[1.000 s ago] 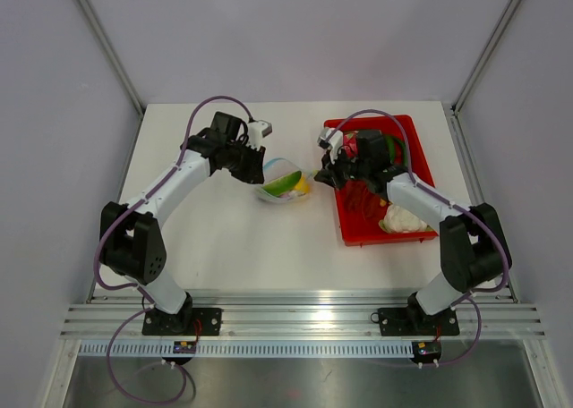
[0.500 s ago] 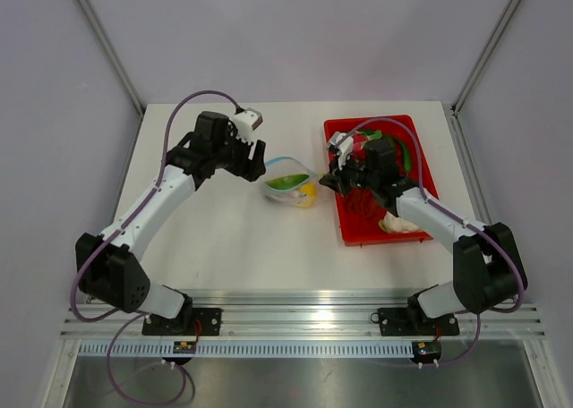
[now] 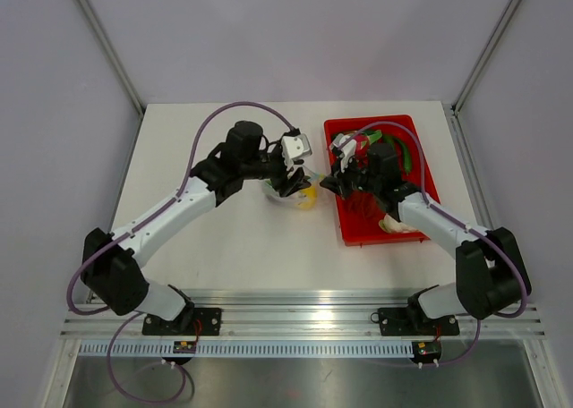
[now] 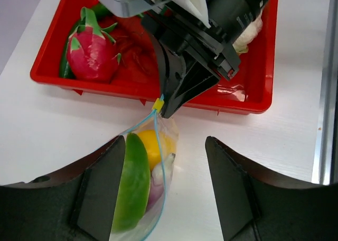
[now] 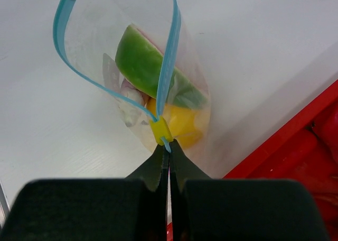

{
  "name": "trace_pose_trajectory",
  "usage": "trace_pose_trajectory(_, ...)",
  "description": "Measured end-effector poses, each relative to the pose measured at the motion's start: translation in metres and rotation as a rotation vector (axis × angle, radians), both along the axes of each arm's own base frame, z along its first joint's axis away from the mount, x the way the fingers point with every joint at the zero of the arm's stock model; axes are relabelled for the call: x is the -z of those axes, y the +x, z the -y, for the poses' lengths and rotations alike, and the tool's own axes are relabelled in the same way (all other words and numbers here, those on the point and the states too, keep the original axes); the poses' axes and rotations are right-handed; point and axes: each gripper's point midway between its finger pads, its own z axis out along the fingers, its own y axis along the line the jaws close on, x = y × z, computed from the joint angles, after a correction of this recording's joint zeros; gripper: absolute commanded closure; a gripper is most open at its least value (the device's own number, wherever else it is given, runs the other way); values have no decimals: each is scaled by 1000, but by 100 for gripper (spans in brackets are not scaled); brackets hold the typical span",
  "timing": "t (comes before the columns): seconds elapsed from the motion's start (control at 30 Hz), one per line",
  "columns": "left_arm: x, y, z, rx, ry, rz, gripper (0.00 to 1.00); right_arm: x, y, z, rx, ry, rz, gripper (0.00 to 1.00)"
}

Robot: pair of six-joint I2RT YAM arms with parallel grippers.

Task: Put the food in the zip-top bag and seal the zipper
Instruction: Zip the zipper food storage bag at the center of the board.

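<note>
Top external and both wrist views: one pinch, one open reach

Pinches the thin light-blue zipper (image 5: 170,61) at its very end with the right tool (image 5: 168,148), fingers pressed tight together just beneath a small yellow slider tab (image 5: 160,130). Leaves the mouth of the small clear crinkly zip-top bag (image 5: 100,51) gaping, with the two sides of the strip bowed apart beyond the slider.

Finds three toy pieces inside the bag: a green-rinded wedge (image 5: 145,61), a round yellow fruit (image 5: 182,122) below it near the slider, and a pale purple-and-white piece (image 5: 129,95) too hidden to name.

Spreads the left tool (image 4: 165,143) wide and released, one dark finger (image 4: 100,188) on each side of the bag's far end, grasping nothing. Cannot tell whether the finger beside the green wedge touches the plastic.

Sets the bag on the white desk (image 3: 251,256), just beside the left wall of the red plastic tray (image 3: 345,233), between the two tools in the top external view.

Counts in the tray a red toy fruit with green leaf tips (image 4: 92,51) and a white lumpy piece (image 4: 248,37), well apart from each other, the right arm reaching out over them.
</note>
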Motion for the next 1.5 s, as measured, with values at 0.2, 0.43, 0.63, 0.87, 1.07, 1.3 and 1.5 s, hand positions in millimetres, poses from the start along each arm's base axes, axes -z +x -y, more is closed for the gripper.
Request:
trace_pose_trajectory(0.2, 19, 2, 16, 108, 32, 61, 35, -7, -1, -1, -6, 13, 14, 100)
trace_pose_trajectory(0.43, 39, 11, 33, 190, 53, 60, 40, -9, -5, -3, -21, 26, 10, 100)
trace_pose_trajectory(0.63, 58, 16, 40, 220, 72, 33, 55, -9, -6, -3, -23, 27, 10, 100)
trace_pose_trajectory(0.87, 55, 17, 43, 230, 65, 42, 72, -10, -7, -2, -23, 27, 9, 100)
trace_pose_trajectory(1.07, 51, 18, 44, 233, 65, 47, 71, -10, -8, -3, -29, 30, 9, 100)
trace_pose_trajectory(1.3, 56, 20, 45, 237, 75, 31, 71, -10, -10, -4, -39, 32, 3, 100)
trace_pose_trajectory(1.5, 63, 20, 45, 240, 92, 8, 86, -8, -11, -3, -39, 28, -7, 100)
